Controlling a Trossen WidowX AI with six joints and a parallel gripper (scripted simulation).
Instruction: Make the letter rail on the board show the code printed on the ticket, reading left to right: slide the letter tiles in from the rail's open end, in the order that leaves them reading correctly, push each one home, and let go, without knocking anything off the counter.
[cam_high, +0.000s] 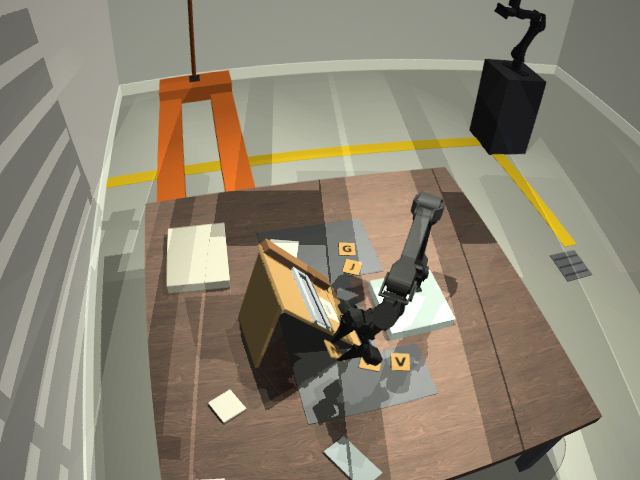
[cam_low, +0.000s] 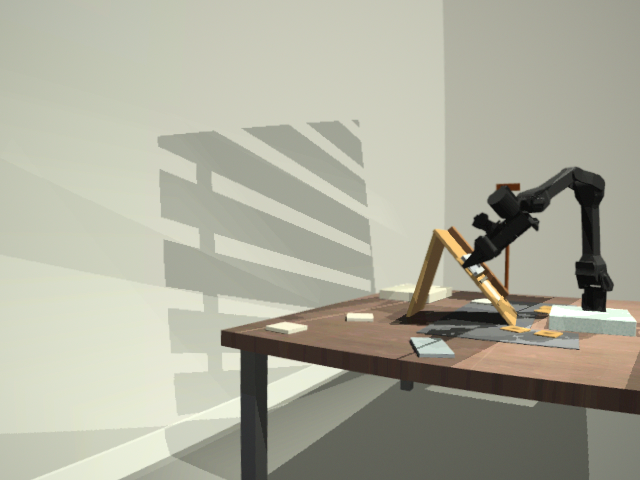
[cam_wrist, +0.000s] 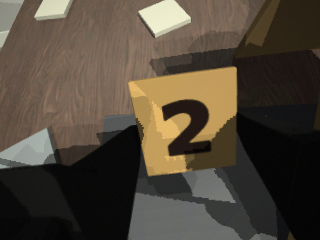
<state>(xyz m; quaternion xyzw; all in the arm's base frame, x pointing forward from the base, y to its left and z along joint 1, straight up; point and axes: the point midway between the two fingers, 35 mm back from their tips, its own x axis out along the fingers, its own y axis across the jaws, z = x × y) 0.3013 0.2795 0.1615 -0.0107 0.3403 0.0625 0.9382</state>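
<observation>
My gripper (cam_high: 336, 351) (cam_low: 465, 266) (cam_wrist: 187, 126) is shut on the 2 tile (cam_high: 332, 349) (cam_wrist: 185, 122), whose 2 reads nearly upright in the wrist view. It holds the tile in the air just beyond the near side edge of the sloping wooden board (cam_high: 279, 289) (cam_low: 427, 273). The grey rail (cam_high: 311, 298) runs across the board's slope; I can make out no tile in it. The pale ticket (cam_high: 328, 308) is too small to read. The G tile (cam_high: 346, 248) and J tile (cam_high: 352, 267) lie beyond the board. The V tile (cam_high: 400, 361) and a partly hidden tile (cam_high: 370, 365) lie on the near side.
Grey mats (cam_high: 413, 384) lie under the loose tiles. The pale arm base block (cam_high: 426, 310) (cam_low: 589, 320) stands right of the board. A cream block (cam_high: 196, 255) is at the left. A small cream slab (cam_high: 226, 406) (cam_wrist: 164, 17) and a pale blue slab (cam_high: 352, 459) (cam_low: 431, 347) lie nearer.
</observation>
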